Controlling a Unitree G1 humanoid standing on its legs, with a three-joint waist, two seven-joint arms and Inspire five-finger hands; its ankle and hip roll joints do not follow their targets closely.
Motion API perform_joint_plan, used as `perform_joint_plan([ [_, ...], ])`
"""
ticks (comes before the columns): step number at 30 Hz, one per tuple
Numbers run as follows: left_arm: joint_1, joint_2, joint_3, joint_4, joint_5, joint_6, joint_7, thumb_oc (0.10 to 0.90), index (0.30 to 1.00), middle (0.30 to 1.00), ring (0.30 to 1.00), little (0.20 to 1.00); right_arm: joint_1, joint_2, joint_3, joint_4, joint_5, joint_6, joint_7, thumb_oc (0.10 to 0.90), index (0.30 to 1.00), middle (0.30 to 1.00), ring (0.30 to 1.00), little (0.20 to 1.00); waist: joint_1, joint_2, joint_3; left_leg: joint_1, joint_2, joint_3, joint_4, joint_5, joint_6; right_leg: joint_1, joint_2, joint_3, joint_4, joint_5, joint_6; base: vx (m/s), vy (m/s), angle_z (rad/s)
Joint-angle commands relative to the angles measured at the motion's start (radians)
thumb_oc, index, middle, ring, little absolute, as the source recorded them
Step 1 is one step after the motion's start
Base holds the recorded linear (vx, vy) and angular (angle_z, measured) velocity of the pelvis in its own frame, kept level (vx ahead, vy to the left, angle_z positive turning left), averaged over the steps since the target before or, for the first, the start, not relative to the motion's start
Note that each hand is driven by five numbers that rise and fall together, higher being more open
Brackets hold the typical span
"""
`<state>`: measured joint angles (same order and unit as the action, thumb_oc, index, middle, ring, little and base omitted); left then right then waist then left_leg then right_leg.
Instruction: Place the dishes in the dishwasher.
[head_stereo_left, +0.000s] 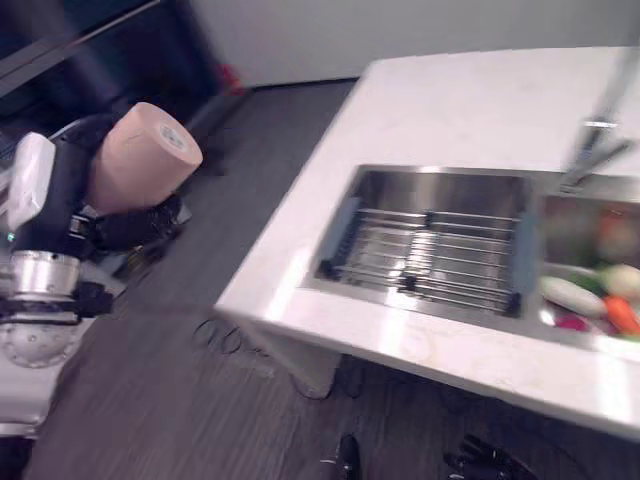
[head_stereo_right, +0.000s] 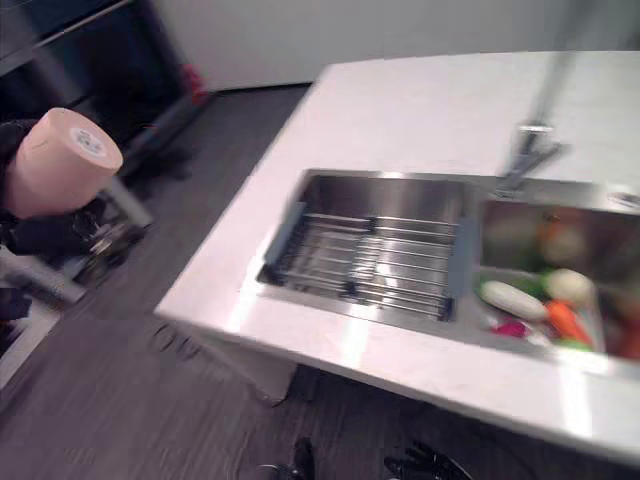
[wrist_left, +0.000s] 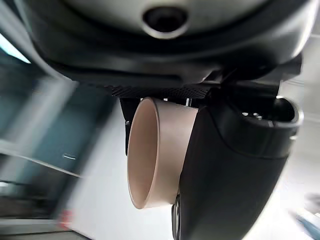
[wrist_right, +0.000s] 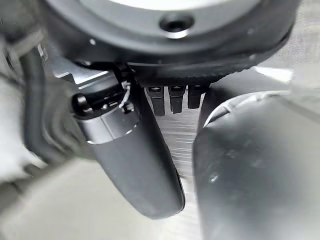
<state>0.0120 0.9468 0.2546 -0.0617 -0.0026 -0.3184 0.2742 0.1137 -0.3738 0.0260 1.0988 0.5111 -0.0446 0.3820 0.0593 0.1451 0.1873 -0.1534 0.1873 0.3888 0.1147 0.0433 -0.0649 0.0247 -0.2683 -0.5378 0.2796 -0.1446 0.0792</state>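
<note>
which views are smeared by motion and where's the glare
Eye views: the faucet and sink vegetables are smeared; glare streaks the counter's front edge. Left wrist view: the background streaks sideways, while the beige cup in the left hand stays fairly crisp. Right wrist view: surroundings are soft.

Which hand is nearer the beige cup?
Left. The left hand is curled round the cup, held off the counter's left end. The right hand hangs elsewhere, holding nothing.

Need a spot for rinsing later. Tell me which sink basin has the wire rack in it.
The left basin, the one nearer the counter's corner. A wire rack lies across its bottom. The right basin, under the tap, holds vegetables instead.
</note>
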Motion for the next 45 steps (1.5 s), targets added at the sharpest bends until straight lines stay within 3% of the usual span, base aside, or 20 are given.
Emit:
perform_joint_plan([
  [1, -0.078, -0.007, 0.075, -0.043, 0.034, -0.098, 0.068, 0.4, 0.3, 0.3, 0.3, 0.3, -0.051, 0.03, 0.01, -0.006, -0.004, -0.01, -0.031, 0.8, 0.9, 0.9, 0.9, 0.9, -0.015, 0.015, 0.022, -0.01, 0.089, -0.032, 0.185, -0.087, -0.103, 0.045, 0.024, 0.043, 0.02, -0.114, 0.039, -0.16, 0.359, 2.1],
  [9, -0.107, -0.11, 0.047, -0.1, 0.037, -0.067, 0.047, 0.4, 0.3, 0.3, 0.3, 0.3, -0.065, 0.058, 0.009, 0.032, 0.007, -0.062, -0.099, 0.8, 0.9, 0.9, 0.9, 0.9, -0.003, -0.005, 0.005, 0.026, 0.155, 0.111, 0.185, -0.072, -0.099, 0.078, -0.045, -0.108, 0.02, -0.072, 0.048, -0.06, 0.399, 1.09],
  [12, -0.088, -0.135, 0.046, -0.118, 0.052, -0.073, 0.017, 0.4, 0.3, 0.3, 0.3, 0.3, -0.066, 0.076, 0.003, 0.025, 0.018, -0.051, -0.141, 0.8, 0.9, 0.9, 0.9, 0.9, 0.038, -0.01, 0.002, 0.001, 0.105, 0.077, 0.185, -0.091, -0.08, 0.103, -0.071, -0.126, 0.02, -0.065, 0.059, 0.12, 0.464, 0.89],
  [13, -0.066, -0.149, 0.046, -0.136, 0.107, -0.11, -0.017, 0.4, 0.3, 0.3, 0.3, 0.3, -0.068, 0.087, -0.005, 0.012, 0.06, -0.05, -0.156, 0.8, 0.9, 0.9, 0.9, 0.9, 0.084, -0.016, -0.007, -0.018, 0.043, 0.044, 0.185, -0.128, -0.047, 0.138, -0.094, -0.146, 0.02, -0.057, 0.063, 0.18, 0.595, 0.33],
  [16, -0.072, -0.148, 0.026, -0.137, 0.111, -0.154, -0.08, 0.4, 0.3, 0.3, 0.3, 0.3, -0.061, 0.1, -0.022, -0.017, 0.089, -0.051, -0.183, 0.8, 0.9, 0.9, 0.9, 0.9, 0.093, -0.015, -0.021, -0.03, -0.025, -0.003, 0.185, -0.169, -0.008, 0.169, -0.09, -0.129, 0.021, -0.051, 0.06, 0.19, 0.417, 0.42],
  [19, -0.126, -0.126, -0.032, -0.109, 0.086, -0.22, -0.133, 0.4, 0.3, 0.3, 0.3, 0.3, -0.048, 0.106, -0.045, -0.029, 0.152, -0.055, -0.203, 0.8, 0.9, 0.9, 0.9, 0.9, 0.037, -0.02, -0.019, -0.032, -0.091, -0.075, 0.185, -0.208, 0.038, 0.14, -0.007, 0.007, 0.048, -0.043, 0.063, 0.23, 0.193, 1.2],
  [20, -0.222, -0.101, -0.114, -0.076, 0.066, -0.257, -0.18, 0.4, 0.3, 0.3, 0.3, 0.3, -0.025, 0.107, -0.058, -0.042, 0.183, -0.064, -0.215, 0.8, 0.9, 0.9, 0.9, 0.9, -0.042, -0.038, 0.002, -0.016, -0.159, -0.159, 0.185, -0.238, 0.079, 0.067, 0.104, 0.162, 0.1, -0.053, 0.054, 0.24, 0.212, 1.91],
  [22, -0.322, -0.08, -0.197, -0.067, 0.098, -0.207, -0.18, 0.4, 0.3, 0.3, 0.3, 0.3, -0.016, 0.099, -0.071, -0.043, 0.179, -0.069, -0.2, 0.8, 0.9, 0.9, 0.9, 0.9, -0.094, -0.033, 0.023, 0.001, -0.171, -0.19, 0.185, -0.234, 0.097, -0.005, 0.162, 0.19, 0.125, -0.012, 0.038, 0.15, 0.19, 3.15],
  [26, -0.41, -0.063, -0.262, -0.087, 0.133, -0.113, -0.185, 0.4, 0.3, 0.3, 0.3, 0.3, -0.017, 0.075, -0.086, -0.026, 0.173, -0.045, -0.166, 0.8, 0.9, 0.9, 0.9, 0.9, -0.135, -0.046, 0.043, 0.039, -0.175, -0.196, 0.185, -0.257, 0.094, -0.061, 0.191, 0.203, 0.048, 0.031, 0.044, 0.14, -0.006, 1.37],
  [29, -0.457, -0.047, -0.291, -0.099, 0.153, -0.048, -0.202, 0.4, 0.3, 0.3, 0.3, 0.3, -0.02, 0.061, -0.098, 0.035, 0.145, -0.056, -0.122, 0.8, 0.9, 0.9, 0.9, 0.9, -0.172, -0.09, 0.05, 0.082, -0.222, -0.219, 0.185, -0.305, 0.109, -0.216, 0.166, 0.269, 0.02, 0.099, 0.078, 0.24, -0.128, 0.77],
  [32, -0.463, -0.017, -0.282, -0.098, 0.164, -0.029, -0.213, 0.4, 0.3, 0.3, 0.3, 0.3, -0.028, 0.064, -0.1, 0.058, 0.15, -0.06, -0.111, 0.8, 0.9, 0.9, 0.9, 0.9, -0.178, -0.117, 0.052, 0.127, -0.256, -0.241, 0.185, -0.356, 0.124, -0.316, 0.144, 0.285, 0.02, 0.166, 0.115, 0.37, -0.208, -0.08],
  [34, -0.465, 0.004, -0.272, -0.089, 0.152, -0.029, -0.221, 0.4, 0.3, 0.3, 0.3, 0.3, -0.025, 0.065, -0.09, 0.055, 0.153, -0.057, -0.111, 0.8, 0.9, 0.9, 0.9, 0.9, -0.179, -0.121, 0.052, 0.157, -0.263, -0.243, 0.185, -0.374, 0.133, -0.323, 0.145, 0.271, 0.02, 0.169, 0.11, 0.43, -0.223, 0.18],
  [38, -0.441, 0.023, -0.246, -0.07, 0.126, -0.029, -0.227, 0.4, 0.3, 0.3, 0.3, 0.3, -0.028, 0.055, -0.076, 0.049, 0.146, -0.016, -0.133, 0.8, 0.9, 0.9, 0.9, 0.9, -0.163, -0.107, 0.036, 0.227, -0.264, -0.25, 0.185, -0.386, 0.121, -0.264, 0.158, 0.215, 0.02, 0.123, 0.066, 0.36, -0.181, 0.17],
  [39, -0.428, 0.026, -0.236, -0.069, 0.132, -0.027, -0.226, 0.4, 0.3, 0.3, 0.3, 0.3, -0.033, 0.045, -0.069, 0.056, 0.126, -0.007, -0.134, 0.8, 0.9, 0.9, 0.9, 0.9, -0.16, -0.102, 0.024, 0.275, -0.26, -0.227, 0.185, -0.374, 0.098, -0.23, 0.156, 0.201, 0.02, 0.089, 0.038, 0.37, -0.162, 0.19],
  [40, -0.432, 0.033, -0.238, -0.073, 0.127, -0.025, -0.225, 0.4, 0.3, 0.3, 0.3, 0.3, -0.036, 0.036, -0.061, 0.063, 0.115, -0.006, -0.131, 0.8, 0.9, 0.9, 0.9, 0.9, -0.159, -0.106, 0.018, 0.318, -0.246, -0.196, 0.185, -0.294, 0.069, -0.208, 0.149, 0.195, 0.02, 0.064, 0.019, 0.35, -0.154, 0.2],
  [41, -0.434, 0.035, -0.238, -0.073, 0.123, -0.025, -0.225, 0.4, 0.3, 0.3, 0.3, 0.3, -0.036, 0.034, -0.059, 0.064, 0.115, -0.008, -0.13, 0.8, 0.9, 0.9, 0.9, 0.9, -0.159, -0.108, 0.018, 0.33, -0.243, -0.19, 0.185, -0.265, 0.06, -0.203, 0.146, 0.194, 0.02, 0.059, 0.015, 0.35, -0.185, 0.13],
  [42, -0.444, 0.05, -0.236, -0.075, 0.106, -0.014, -0.218, 0.4, 0.3, 0.3, 0.3, 0.3, -0.037, 0.018, -0.052, 0.069, 0.103, -0.013, -0.124, 0.8, 0.9, 0.9, 0.9, 0.9, -0.154, -0.107, 0.018, 0.339, -0.224, -0.176, 0.24, -0.157, 0.012, -0.177, 0.142, 0.183, 0.02, 0.029, -0.01, 0.26, -0.162, 0.25],
  [43, -0.445, 0.06, -0.231, -0.077, 0.096, -0.008, -0.218, 0.4, 0.3, 0.3, 0.3, 0.3, -0.037, 0.013, -0.049, 0.07, 0.1, -0.013, -0.125, 0.8, 0.9, 0.9, 0.9, 0.9, -0.152, -0.108, 0.019, 0.318, -0.208, -0.167, 0.303, -0.122, -0.006, -0.165, 0.142, 0.18, 0.02, 0.017, -0.022, 0.47, -0.331, 0.3],
  [44, -0.47, 0.093, -0.218, -0.066, 0.028, -0.004, -0.241, 0.4, 0.3, 0.3, 0.3, 0.3, -0.038, -0.006, -0.048, 0.097, 0.118, -0.028, -0.121, 0.8, 0.9, 0.9, 0.9, 0.9, -0.137, -0.119, 0.031, 0.161, -0.144, -0.161, 0.505, -0.113, -0.032, -0.113, 0.15, 0.21, 0.02, -0.037, -0.042, 0.36, -0.262, 0.32],
  [45, -0.48, 0.098, -0.219, -0.059, 0.015, -0.006, -0.248, 0.4, 0.3, 0.3, 0.3, 0.3, -0.039, -0.012, -0.055, 0.108, 0.122, -0.032, -0.112, 0.8, 0.9, 0.9, 0.9, 0.9, -0.134, -0.122, 0.038, 0.123, -0.132, -0.152, 0.509, -0.126, -0.025, -0.098, 0.151, 0.217, 0.02, -0.046, -0.043, 0.4, -0.206, 0.3],
])
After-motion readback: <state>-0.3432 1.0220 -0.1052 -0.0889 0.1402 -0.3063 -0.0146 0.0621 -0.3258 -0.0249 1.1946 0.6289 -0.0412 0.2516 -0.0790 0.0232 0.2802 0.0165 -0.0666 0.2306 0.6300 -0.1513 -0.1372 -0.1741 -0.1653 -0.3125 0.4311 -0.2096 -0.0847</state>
